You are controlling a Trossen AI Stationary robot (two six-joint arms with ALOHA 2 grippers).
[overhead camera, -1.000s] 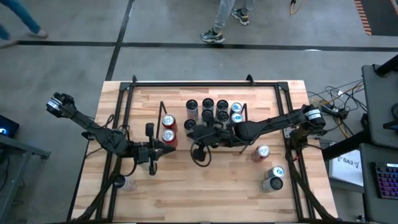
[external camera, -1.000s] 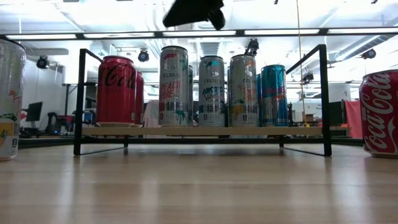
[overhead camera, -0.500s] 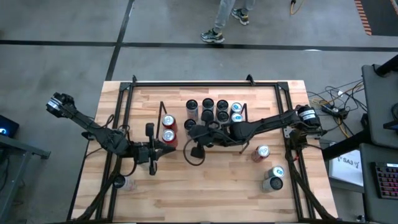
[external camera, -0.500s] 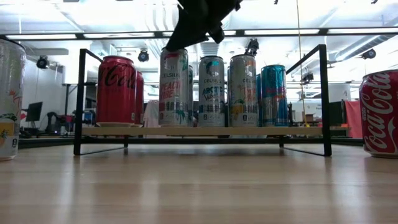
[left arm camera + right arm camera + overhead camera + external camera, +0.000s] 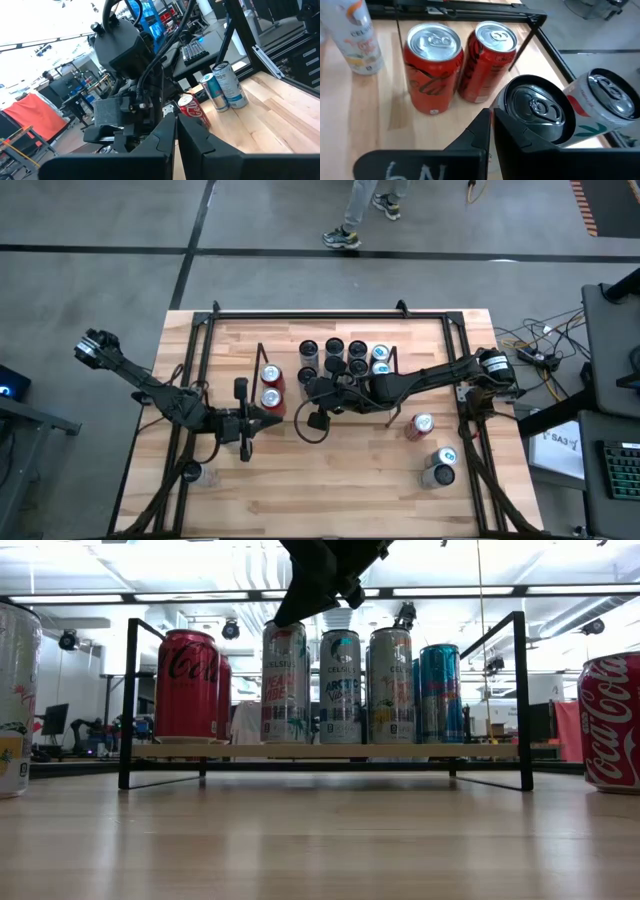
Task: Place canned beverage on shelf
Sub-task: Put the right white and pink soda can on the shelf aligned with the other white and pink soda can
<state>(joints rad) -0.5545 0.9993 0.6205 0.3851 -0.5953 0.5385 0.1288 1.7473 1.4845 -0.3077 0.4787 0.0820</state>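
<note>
Shelf (image 5: 262, 358) stands on the wooden table (image 5: 340, 490), toward its far edge and roughly centred between the side edges. In the low view its black wire end frames (image 5: 128, 705) rise from a light wood base (image 5: 330, 751).

Cans on the shelf: 2 red Coca-Cola cans (image 5: 270, 386) at its left end, then several slim Celsius cans (image 5: 340, 687) in rows, with a blue-topped can (image 5: 380, 360) at the right end.

Right gripper (image 5: 318, 392) hangs over the shelf's near edge, just right of the red cans, above a white Celsius can (image 5: 284, 683). Its fingers (image 5: 512, 131) are closed together and hold nothing; the right wrist view shows them just above a grey can top (image 5: 535, 109).

Left gripper (image 5: 272, 420) sits left of the table's centre, just in front of the shelf's left end. Its fingers (image 5: 165, 137) are pressed together, empty.

Off the shelf: a red can (image 5: 421, 424) and 2 more cans (image 5: 438, 466) toward the table's right edge; 2 pale cans toward the left edge.
</note>
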